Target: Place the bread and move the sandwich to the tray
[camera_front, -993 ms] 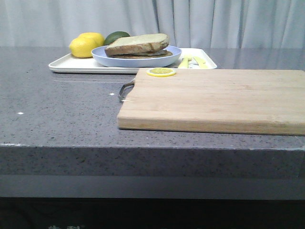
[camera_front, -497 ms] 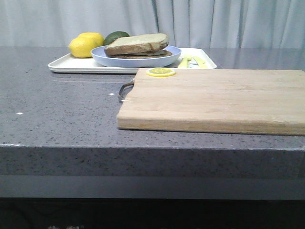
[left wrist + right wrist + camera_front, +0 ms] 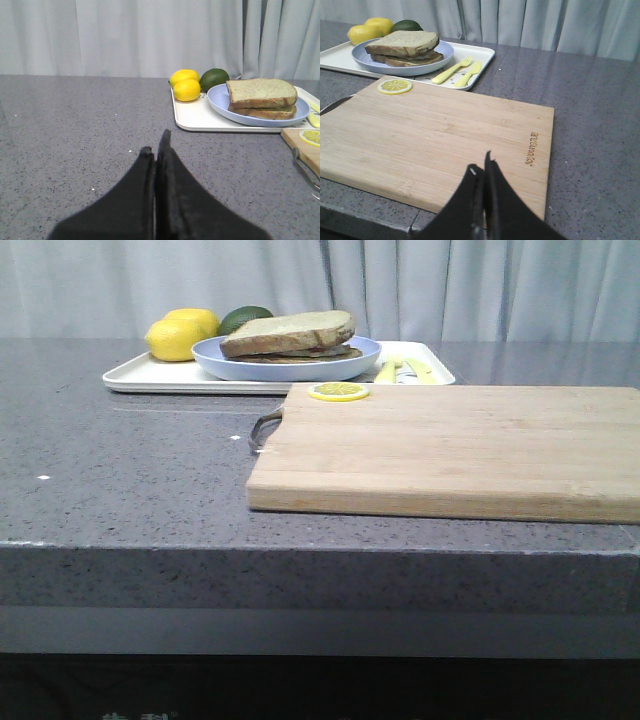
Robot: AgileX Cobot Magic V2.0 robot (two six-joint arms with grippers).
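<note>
The sandwich, two brown-crusted slices stacked, lies on its round light-blue plate, which stands on the white tray at the back of the counter. It also shows in the left wrist view and the right wrist view. The top bread slice lies on the sandwich. My left gripper is shut and empty over bare counter, well short of the tray. My right gripper is shut and empty over the near edge of the wooden board. Neither gripper shows in the front view.
Two lemons and an avocado sit on the tray's far left. A yellow fork and knife lie on its right end. A lemon slice rests on the board's far left corner; the board has a metal handle.
</note>
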